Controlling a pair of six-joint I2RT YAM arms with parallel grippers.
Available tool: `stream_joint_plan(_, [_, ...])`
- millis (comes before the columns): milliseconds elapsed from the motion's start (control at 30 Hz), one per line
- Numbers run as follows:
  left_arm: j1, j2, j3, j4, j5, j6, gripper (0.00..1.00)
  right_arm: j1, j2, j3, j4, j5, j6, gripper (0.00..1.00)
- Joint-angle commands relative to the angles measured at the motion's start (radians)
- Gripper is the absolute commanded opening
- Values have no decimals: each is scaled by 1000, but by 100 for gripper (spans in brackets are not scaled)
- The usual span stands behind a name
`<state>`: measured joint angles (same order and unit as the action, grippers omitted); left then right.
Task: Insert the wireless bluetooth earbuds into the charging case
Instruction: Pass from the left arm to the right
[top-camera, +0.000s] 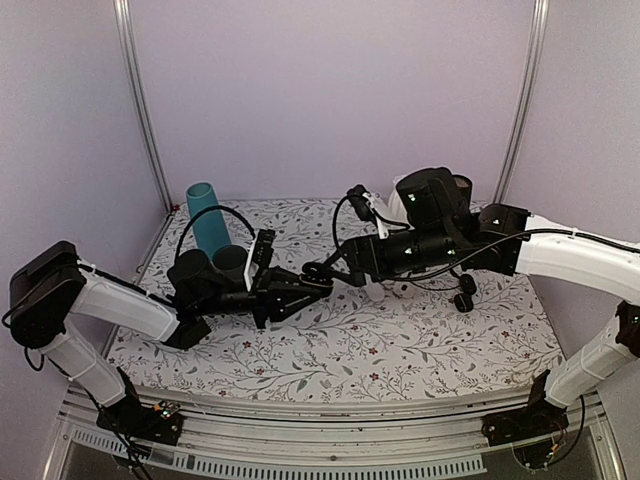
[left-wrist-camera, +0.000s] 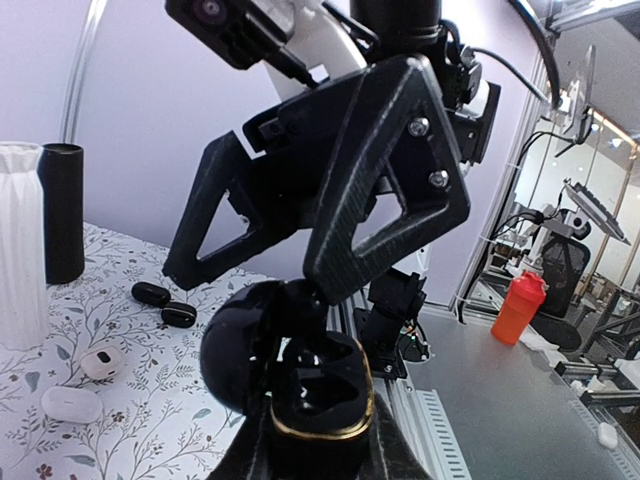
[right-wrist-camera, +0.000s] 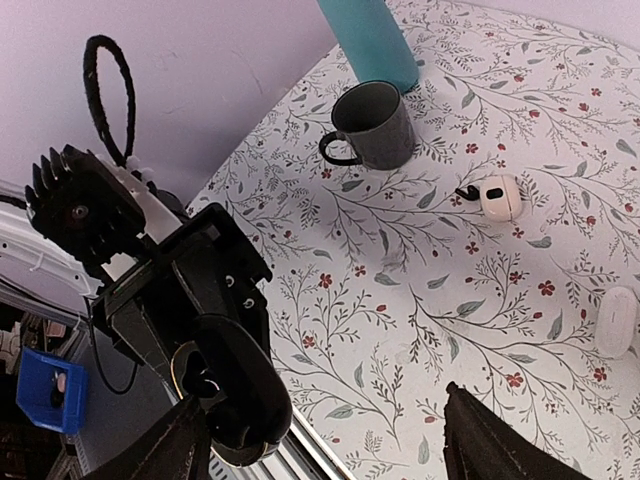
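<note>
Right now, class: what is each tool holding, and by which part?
The left tool grips the open case by the sides of its base. The right tool is open, holding nothing.

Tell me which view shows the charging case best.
Left wrist: the open charging case fills the lower centre, its gold rim clear. Right wrist shows it partly, at lower left. The top view barely shows it.

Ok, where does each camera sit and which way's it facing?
Top external: above and behind, looking down at the table; left arm, right arm show.
Left wrist: faces the right gripper; left fingers pinch the open charging case.
Right wrist: looks down at the table; right fingers below.
Shared: both wrist views show that case.
</note>
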<state>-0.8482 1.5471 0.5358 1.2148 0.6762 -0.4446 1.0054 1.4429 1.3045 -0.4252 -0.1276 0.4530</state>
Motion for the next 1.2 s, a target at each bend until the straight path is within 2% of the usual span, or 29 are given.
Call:
stream_joint_plan(0, [0,-36,-2,42,-3,1,0,-22,1,-26,24,-52,31,80])
stream_joint_plan(267, [0,-40,-5,50,-10,2,0,-30,-13,-52,25,-72,37,80])
stream_joint_plan(667, [0,-62,-34,118,-37,36,0,-31,-31,-134,132,-212,73,79])
stream_joint_plan(1167, [-6,-61,-28,117,10,49,0,-31,-136,-165,264,-181,95,80])
